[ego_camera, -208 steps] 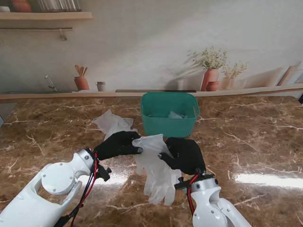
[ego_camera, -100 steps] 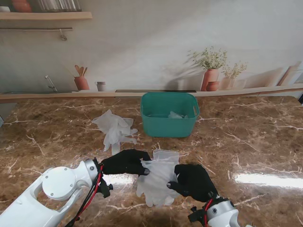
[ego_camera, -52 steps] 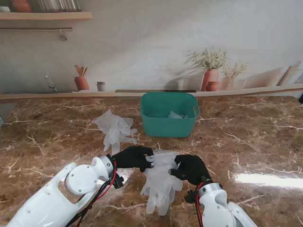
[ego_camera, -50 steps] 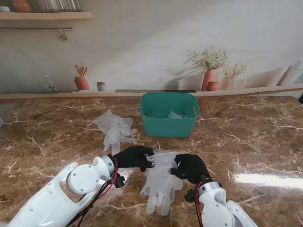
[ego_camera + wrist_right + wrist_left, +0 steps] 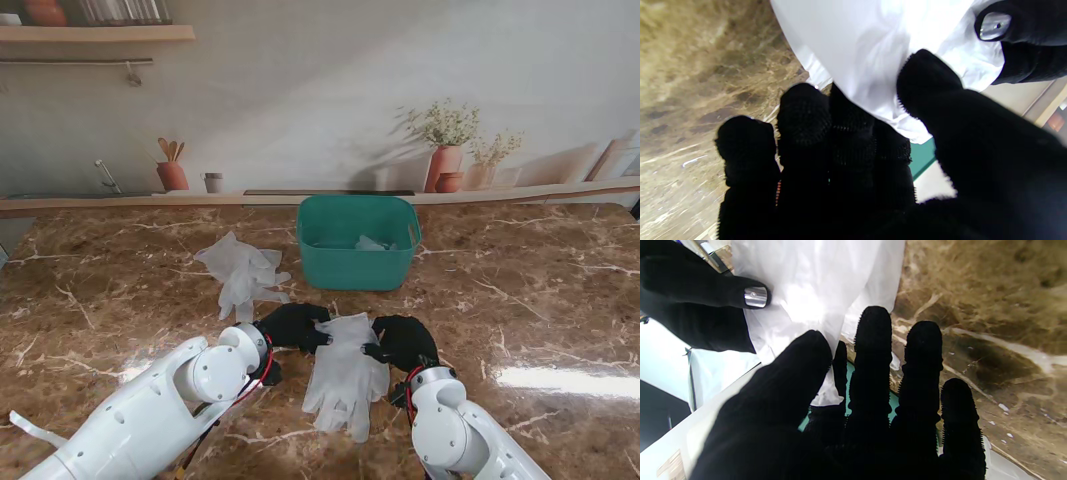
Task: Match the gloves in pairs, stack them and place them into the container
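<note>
A stacked pair of white gloves (image 5: 346, 372) lies on the table between my two hands, cuff end away from me and fingers pointing toward me. My left hand (image 5: 292, 326) pinches the cuff's left corner, and my right hand (image 5: 402, 342) pinches its right corner. In the left wrist view the white gloves (image 5: 813, 290) sit between thumb and forefinger. The right wrist view shows the same white gloves (image 5: 880, 53) gripped by thumb and fingers. The teal container (image 5: 358, 242) stands just beyond the hands, with something pale inside.
Another heap of white gloves (image 5: 241, 272) lies on the marble table (image 5: 540, 300) to the left of the container. A counter ledge with painted pots runs along the back wall.
Both hands have lowered the glove pair to the table, and the gloves now lie flat and straighter than before.
</note>
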Controlling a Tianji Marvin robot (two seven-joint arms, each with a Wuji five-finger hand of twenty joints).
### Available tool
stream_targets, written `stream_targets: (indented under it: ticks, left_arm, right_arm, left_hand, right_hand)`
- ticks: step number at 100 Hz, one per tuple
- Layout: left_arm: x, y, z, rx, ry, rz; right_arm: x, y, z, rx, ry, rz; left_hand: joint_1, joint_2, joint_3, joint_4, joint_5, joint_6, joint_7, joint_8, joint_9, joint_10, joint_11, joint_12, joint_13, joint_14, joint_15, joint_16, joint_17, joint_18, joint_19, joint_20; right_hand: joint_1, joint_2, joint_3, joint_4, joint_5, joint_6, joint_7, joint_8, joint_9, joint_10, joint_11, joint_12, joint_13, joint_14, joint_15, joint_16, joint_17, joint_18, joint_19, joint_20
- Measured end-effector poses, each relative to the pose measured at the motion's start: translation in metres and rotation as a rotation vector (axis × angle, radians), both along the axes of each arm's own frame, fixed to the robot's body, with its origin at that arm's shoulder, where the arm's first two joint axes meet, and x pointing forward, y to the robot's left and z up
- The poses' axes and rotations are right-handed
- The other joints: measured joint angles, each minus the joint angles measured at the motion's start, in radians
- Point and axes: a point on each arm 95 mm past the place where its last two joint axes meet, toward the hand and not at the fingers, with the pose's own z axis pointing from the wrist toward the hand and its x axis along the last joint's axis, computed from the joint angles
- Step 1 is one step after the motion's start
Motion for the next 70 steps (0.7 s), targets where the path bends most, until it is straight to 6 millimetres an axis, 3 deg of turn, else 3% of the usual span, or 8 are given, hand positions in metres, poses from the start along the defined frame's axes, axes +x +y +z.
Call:
stream_targets:
  ticks: [40,49,64,69,70]
  left_arm:
    - [0.006,-0.001,-0.008,0.018,-0.02,0.068]
    - [0.007,-0.003,-0.009,0.049,-0.019,0.063]
    - [0.012,-0.005,-0.009,0.082,-0.032,0.053]
    - [0.014,-0.005,-0.009,0.088,-0.04,0.055]
    - [0.014,-0.005,-0.009,0.089,-0.042,0.056]
  right_arm:
    - [0.003,0.007,-0.005,-0.036,-0.001,-0.017]
    - [0.003,0.009,-0.005,-0.057,0.004,-0.027]
    - [0.004,0.01,-0.005,-0.105,0.002,-0.031]
    - [0.004,0.01,-0.006,-0.126,-0.002,-0.029]
    - [0.004,0.01,-0.006,-0.13,-0.002,-0.028]
  left_hand:
    - [-0.027,-0.021,0.04,-0.011,0.0,-0.007,0.002,0.0,0.0,-0.006,0.01,0.017,0.021,0.0,0.023,0.0,0.003,-0.005,0.002,0.0]
    - [-0.041,-0.021,0.046,-0.011,0.0,-0.008,0.002,0.0,0.0,-0.008,0.011,0.021,0.021,0.0,0.048,0.0,0.0,-0.036,0.068,0.017]
    - [-0.041,-0.021,0.046,-0.011,0.0,-0.015,-0.015,-0.045,-0.007,-0.015,0.012,0.042,0.022,-0.016,0.058,0.004,0.0,-0.036,0.075,0.014]
    - [-0.041,-0.021,0.046,-0.011,0.0,-0.015,-0.033,-0.062,-0.037,-0.021,0.011,0.043,-0.024,-0.019,0.059,0.004,-0.012,-0.032,0.064,0.004]
    - [-0.041,-0.021,0.046,-0.011,-0.006,-0.016,-0.034,-0.062,-0.042,-0.022,0.004,0.048,-0.026,-0.019,0.057,0.009,-0.013,-0.032,0.061,0.002]
  right_hand:
    - [0.0,0.0,0.0,0.0,0.0,-0.002,0.0,-0.007,0.0,0.0,0.0,-0.004,0.0,0.0,-0.015,-0.012,-0.004,0.0,0.0,-0.01]
    - [0.0,0.0,0.0,0.0,0.0,-0.002,0.0,-0.008,0.0,0.0,-0.015,-0.015,0.0,0.0,-0.043,-0.024,-0.012,0.0,0.0,-0.021]
    - [-0.026,0.0,-0.009,0.001,-0.023,-0.002,-0.025,-0.049,-0.001,0.0,-0.116,-0.049,-0.006,0.0,-0.133,-0.037,-0.073,-0.002,-0.015,-0.035]
    - [-0.051,-0.006,-0.016,0.002,-0.047,0.0,-0.079,-0.049,-0.012,0.0,-0.165,-0.049,-0.032,0.0,-0.167,-0.047,-0.105,-0.005,-0.041,-0.037]
    - [-0.079,-0.007,-0.019,0.003,-0.049,0.002,-0.148,-0.028,-0.03,0.0,-0.19,-0.049,-0.056,0.0,-0.192,-0.048,-0.124,-0.011,-0.055,-0.044]
